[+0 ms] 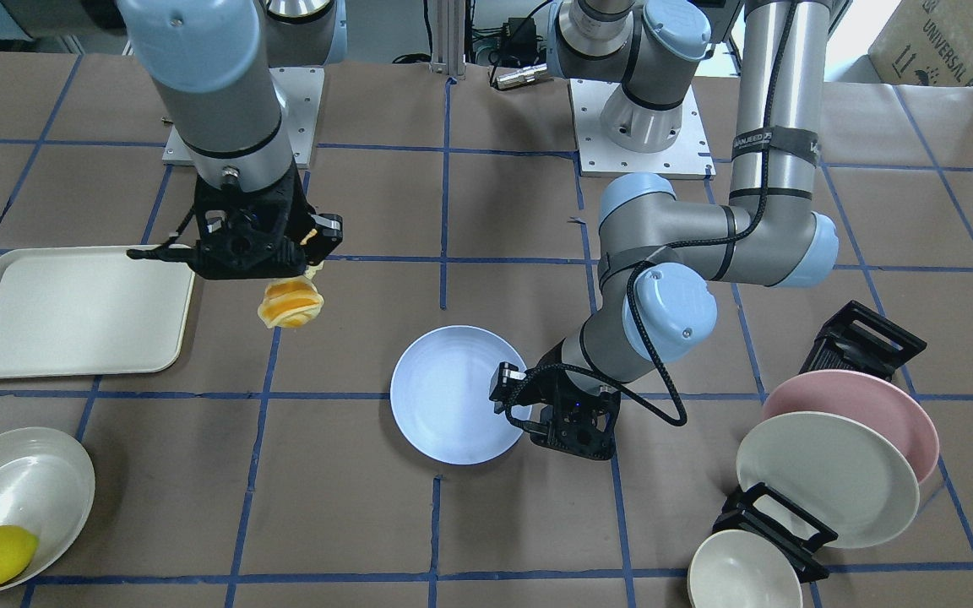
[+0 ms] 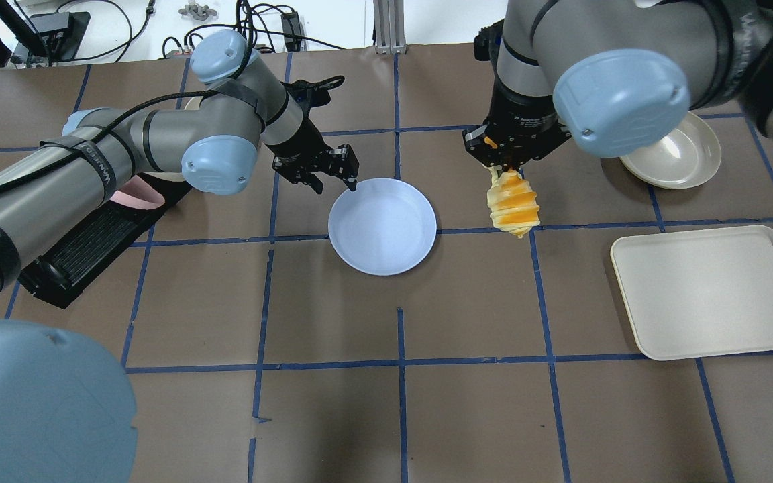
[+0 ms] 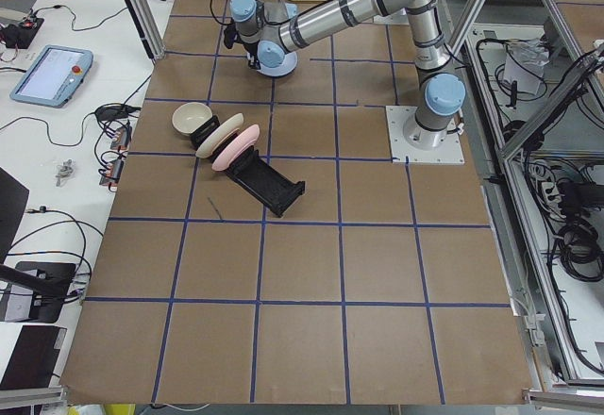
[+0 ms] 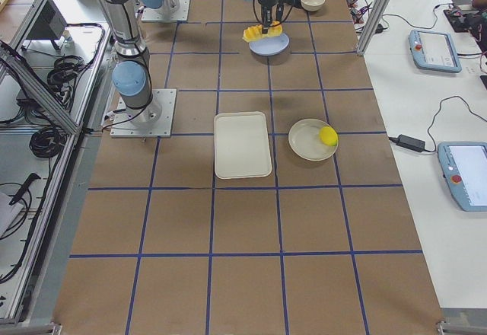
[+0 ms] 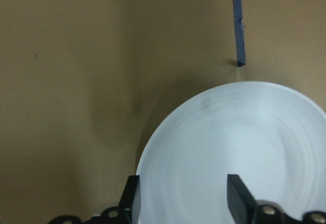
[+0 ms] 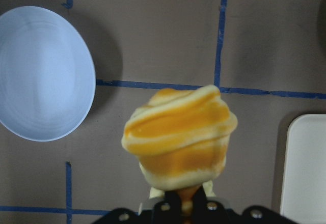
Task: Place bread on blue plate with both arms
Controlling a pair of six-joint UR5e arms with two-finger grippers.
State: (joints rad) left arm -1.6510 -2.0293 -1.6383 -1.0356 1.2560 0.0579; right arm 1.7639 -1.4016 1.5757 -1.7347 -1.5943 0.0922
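- the right gripper (image 2: 500, 171) is clamped on the top end of the bread (image 2: 512, 204), which hangs below it in the air, clear of the table (image 2: 467, 302).
- the loaf's long axis runs roughly up and down from the jaws, its free tip pointing at the table; the right wrist view looks straight down its striped length.
- the blue plate (image 2: 382, 226) sits flat and bare on the table, off to that gripper's side toward the other arm, near but not under the bread; in the right wrist view a strip of table shows between loaf and rim.
- a cream tray (image 2: 708, 295) lies on the opposite side of the right gripper, away from the plate.
- the left gripper (image 2: 334, 180) is at the plate's far edge, jaws apart: in the left wrist view one of its fingers (image 5: 238, 201) is over the plate's inside, the other just outside it.
- whether those fingers touch the rim is hard to tell from these views; they do not pinch it.
- judged from this, the carry is the step in hand: the right arm must shift the bread sideways toward the left gripper, then lower it and lay its length across the plate.
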